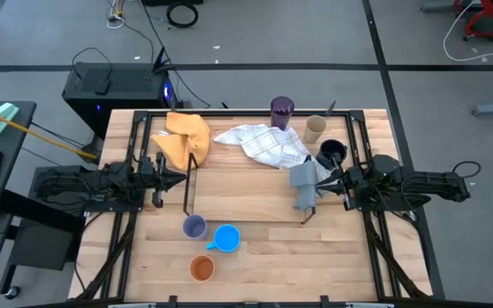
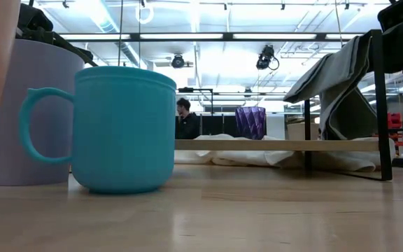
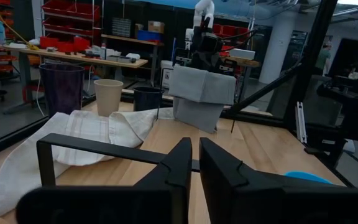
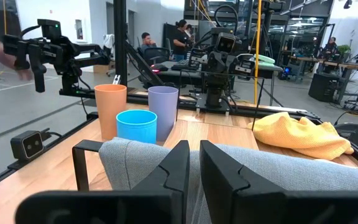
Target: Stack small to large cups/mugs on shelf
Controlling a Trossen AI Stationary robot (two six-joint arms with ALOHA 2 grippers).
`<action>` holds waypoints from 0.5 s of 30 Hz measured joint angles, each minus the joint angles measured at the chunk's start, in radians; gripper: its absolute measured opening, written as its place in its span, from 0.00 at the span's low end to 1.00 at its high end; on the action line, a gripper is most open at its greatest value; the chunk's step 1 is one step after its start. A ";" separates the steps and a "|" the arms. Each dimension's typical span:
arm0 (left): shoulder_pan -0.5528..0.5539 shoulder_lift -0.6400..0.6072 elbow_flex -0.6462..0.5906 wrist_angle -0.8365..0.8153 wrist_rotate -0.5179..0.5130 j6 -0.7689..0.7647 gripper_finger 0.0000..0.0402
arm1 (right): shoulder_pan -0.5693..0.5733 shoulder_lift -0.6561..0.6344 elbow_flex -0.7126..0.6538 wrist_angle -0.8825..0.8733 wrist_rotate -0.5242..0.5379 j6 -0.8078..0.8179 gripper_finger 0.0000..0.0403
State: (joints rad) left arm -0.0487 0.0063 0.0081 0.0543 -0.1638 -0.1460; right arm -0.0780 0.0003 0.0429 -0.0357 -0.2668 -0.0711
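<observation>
The black-rod shelf [image 1: 191, 184] stands mid-table, with a grey cloth [image 1: 305, 181] draped over its right end. The purple cup [image 1: 282, 111], tan cup [image 1: 315, 128] and dark navy mug [image 1: 332, 154] stand at the far right. The lavender cup [image 1: 194, 227], bright blue mug [image 1: 227, 238] and orange cup [image 1: 201, 269] stand on the table near the front edge. My left gripper [image 1: 176, 178] is shut and empty just left of the shelf's left end [image 3: 104, 146]. My right gripper [image 1: 323, 183] is shut, right beside the grey cloth [image 4: 278, 171]. My right gripper points level from the table's right side at the grey cloth's draped part [image 4: 142, 158] over the shelf's right end. I cannot tell whether its fingertips touch the cloth.
A yellow cloth [image 1: 187, 137] lies at the far left and a white checked cloth [image 1: 264, 144] at the far middle, behind the shelf. Bare wood lies under and in front of the shelf, to the right of the three near cups. People show in the room beyond.
</observation>
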 joint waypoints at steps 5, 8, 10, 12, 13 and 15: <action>0.000 0.000 0.000 0.000 0.000 0.000 0.10 | 0.000 0.000 0.000 0.000 0.000 0.000 0.11; 0.000 0.000 0.000 0.000 0.000 0.000 0.09 | 0.000 0.000 0.000 0.000 0.000 0.000 0.11; 0.000 0.000 0.000 0.000 0.000 0.000 0.08 | 0.000 0.000 0.000 0.000 0.000 0.000 0.11; 0.000 0.000 0.000 0.000 0.000 0.000 0.07 | 0.000 0.000 0.000 0.000 0.000 0.000 0.11; 0.000 0.000 0.000 0.000 0.000 0.000 0.07 | 0.000 0.000 0.000 0.000 0.000 0.000 0.11; 0.000 0.000 0.000 0.000 0.000 0.000 0.07 | 0.000 0.000 0.000 0.000 0.000 0.000 0.11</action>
State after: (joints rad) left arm -0.0488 0.0063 0.0080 0.0544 -0.1638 -0.1461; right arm -0.0780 0.0006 0.0429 -0.0359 -0.2665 -0.0708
